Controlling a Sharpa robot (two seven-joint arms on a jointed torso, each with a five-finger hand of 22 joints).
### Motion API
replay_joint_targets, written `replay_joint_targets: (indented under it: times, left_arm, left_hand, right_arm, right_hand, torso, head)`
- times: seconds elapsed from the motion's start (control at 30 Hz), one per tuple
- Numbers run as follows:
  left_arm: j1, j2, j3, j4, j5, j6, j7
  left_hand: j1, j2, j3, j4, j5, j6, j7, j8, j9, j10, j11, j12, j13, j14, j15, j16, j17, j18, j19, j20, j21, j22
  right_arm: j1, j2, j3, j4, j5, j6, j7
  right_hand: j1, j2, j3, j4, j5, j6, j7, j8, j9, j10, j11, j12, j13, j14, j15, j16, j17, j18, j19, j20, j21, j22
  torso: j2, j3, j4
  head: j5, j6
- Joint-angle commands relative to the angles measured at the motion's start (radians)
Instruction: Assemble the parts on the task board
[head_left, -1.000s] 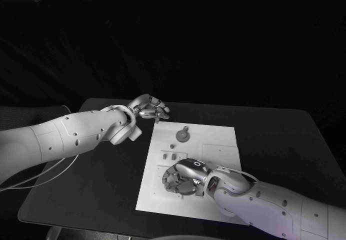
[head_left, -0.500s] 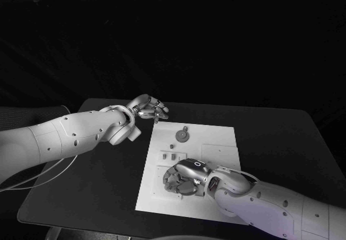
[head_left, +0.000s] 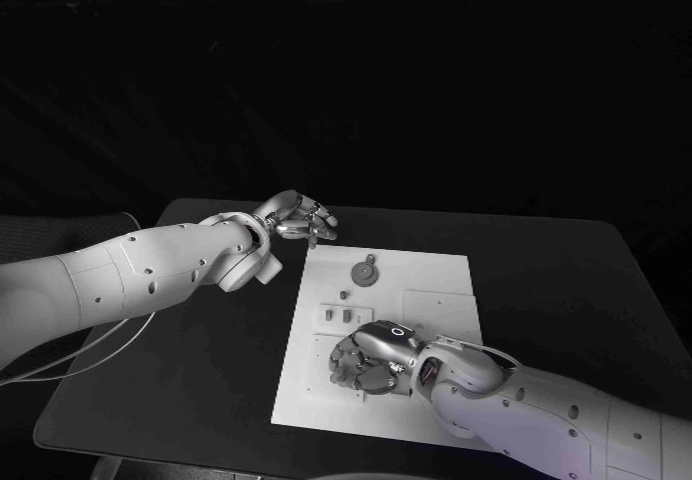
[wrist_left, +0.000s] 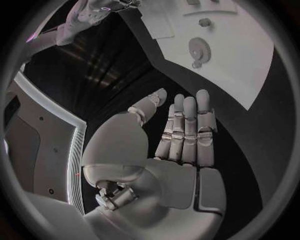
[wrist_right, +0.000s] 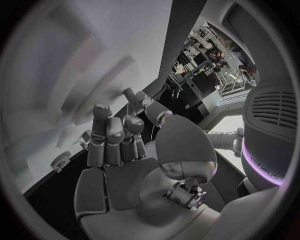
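The right hand (head_left: 369, 360), fingers curled and contents untellable, has been shifted slightly nearer along the task board (head_left: 433, 285), suggesting part seating.

One task board (head_left: 433, 290) lies on one black table (head_left: 577, 290). Two hands are present: left hand (head_left: 300, 217) beyond the board's far corner, right hand (head_left: 371, 358) over its near half. One round part (head_left: 366, 271) shows on the board, plus several small ones, too small to count.
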Motion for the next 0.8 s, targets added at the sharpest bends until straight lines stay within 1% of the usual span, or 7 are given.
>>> replay_joint_targets:
  times: [0.03, 0.33, 0.47, 0.57, 0.63, 0.67, 0.8]
  left_arm:
    - [0.001, 0.003, 0.001, 0.002, 0.002, 0.006, 0.008]
    - [0.001, 0.002, 0.001, 0.001, 0.002, 0.006, 0.007]
    - [0.001, 0.003, 0.001, 0.001, 0.002, 0.006, 0.008]
    - [0.001, 0.003, 0.001, 0.002, 0.002, 0.006, 0.007]
    - [0.001, 0.002, 0.001, 0.001, 0.002, 0.005, 0.007]
    - [0.001, 0.002, 0.001, 0.001, 0.002, 0.005, 0.007]
    - [0.001, 0.002, 0.001, 0.002, 0.002, 0.005, 0.007]
  left_hand:
    - [0.011, 0.001, -0.002, 0.002, -0.003, 0.001, 0.008, 0.007, -0.002, 0.006, -0.004, -0.004, 0.001, 0.007, 0.001, -0.004, 0.001, 0.02, 0.002, -0.001, -0.005, 0.002]
    - [0.011, 0.001, -0.002, 0.002, -0.003, 0.001, 0.008, 0.007, -0.002, 0.006, -0.004, -0.004, 0.002, 0.007, 0.001, -0.004, 0.002, 0.02, 0.002, -0.001, -0.005, 0.002]
    - [0.011, 0.001, -0.002, 0.002, -0.003, 0.001, 0.008, 0.007, -0.002, 0.006, -0.004, -0.004, 0.002, 0.007, 0.001, -0.004, 0.002, 0.02, 0.003, -0.001, -0.005, 0.002]
    - [0.011, 0.001, -0.002, 0.002, -0.003, 0.001, 0.008, 0.007, -0.002, 0.006, -0.004, -0.004, 0.002, 0.007, 0.001, -0.004, 0.002, 0.02, 0.003, -0.001, -0.005, 0.002]
    - [0.011, 0.0, -0.002, 0.002, -0.003, 0.001, 0.008, 0.007, -0.002, 0.006, -0.004, -0.004, 0.002, 0.007, 0.001, -0.004, 0.002, 0.02, 0.003, -0.001, -0.005, 0.002]
    - [0.011, 0.0, -0.002, 0.002, -0.003, 0.001, 0.008, 0.007, -0.002, 0.006, -0.004, -0.004, 0.002, 0.007, 0.001, -0.004, 0.002, 0.02, 0.003, -0.001, -0.005, 0.002]
    - [0.011, 0.0, -0.002, 0.002, -0.003, 0.001, 0.008, 0.007, -0.002, 0.006, -0.004, -0.005, 0.002, 0.007, 0.001, -0.004, 0.003, 0.02, 0.003, -0.001, -0.005, 0.003]
  right_arm:
    - [-0.003, -0.004, -0.003, -0.004, -0.023, 0.033, -0.036]
    - [-0.003, -0.001, -0.003, -0.005, -0.022, 0.047, -0.04]
    - [-0.003, 0.003, -0.003, -0.004, -0.024, 0.04, -0.05]
    - [-0.003, 0.005, -0.003, -0.004, -0.022, 0.036, -0.055]
    - [-0.003, 0.006, -0.003, -0.005, -0.011, 0.037, -0.056]
    - [-0.003, 0.006, -0.003, -0.005, -0.005, 0.036, -0.056]
    - [-0.003, 0.005, -0.003, -0.007, 0.008, 0.026, -0.056]
  right_hand:
    - [-0.004, 0.008, 0.004, -0.001, 0.003, 0.034, 0.018, 0.014, 0.025, -0.003, -0.004, -0.003, 0.002, -0.003, -0.008, 0.006, 0.001, 0.014, 0.0, -0.004, 0.003, 0.019]
    - [-0.004, 0.008, 0.004, -0.001, 0.002, 0.034, 0.018, 0.014, 0.025, -0.003, -0.004, -0.003, 0.002, -0.002, -0.008, 0.006, 0.001, 0.014, 0.0, -0.004, 0.003, 0.019]
    - [-0.004, 0.008, 0.004, -0.001, 0.002, 0.034, 0.018, 0.013, 0.025, -0.003, -0.004, -0.003, 0.002, -0.003, -0.008, 0.006, 0.001, 0.014, 0.0, -0.004, 0.003, 0.019]
    - [-0.003, 0.001, 0.002, -0.001, 0.001, 0.032, 0.018, 0.012, 0.025, -0.003, -0.003, -0.004, 0.003, -0.003, -0.008, 0.006, 0.001, 0.014, -0.001, -0.005, 0.003, 0.019]
    - [0.003, -0.018, -0.005, -0.001, -0.002, 0.03, 0.019, 0.012, 0.026, -0.005, -0.002, -0.005, 0.004, -0.006, -0.007, 0.005, 0.001, 0.014, -0.004, -0.005, 0.003, 0.019]
    - [0.003, -0.03, -0.011, 0.0, -0.003, 0.011, 0.023, 0.001, 0.022, -0.007, 0.001, -0.006, 0.004, -0.006, -0.006, 0.005, 0.001, 0.014, -0.005, -0.004, 0.003, 0.019]
    - [-0.001, -0.054, -0.033, 0.0, -0.004, -0.033, 0.038, -0.027, 0.007, -0.007, 0.015, -0.006, 0.006, -0.007, 0.006, 0.006, 0.001, 0.014, -0.005, -0.003, 0.005, 0.019]
  torso:
    - [0.0, -0.0004, 0.0001]
    - [0.0, -0.0003, 0.0002]
    - [0.0, -0.0007, 0.0001]
    - [0.0, -0.001, 0.0005]
    - [0.0, -0.001, 0.0008]
    - [0.0, -0.0012, 0.001]
    - [0.0, -0.0013, 0.0005]
  head:
    - [-0.002, 0.001]
    - [-0.002, 0.0]
    - [-0.002, 0.002]
    - [-0.001, 0.006]
    - [0.0, 0.004]
    - [0.0, 0.004]
    - [-0.001, 0.005]
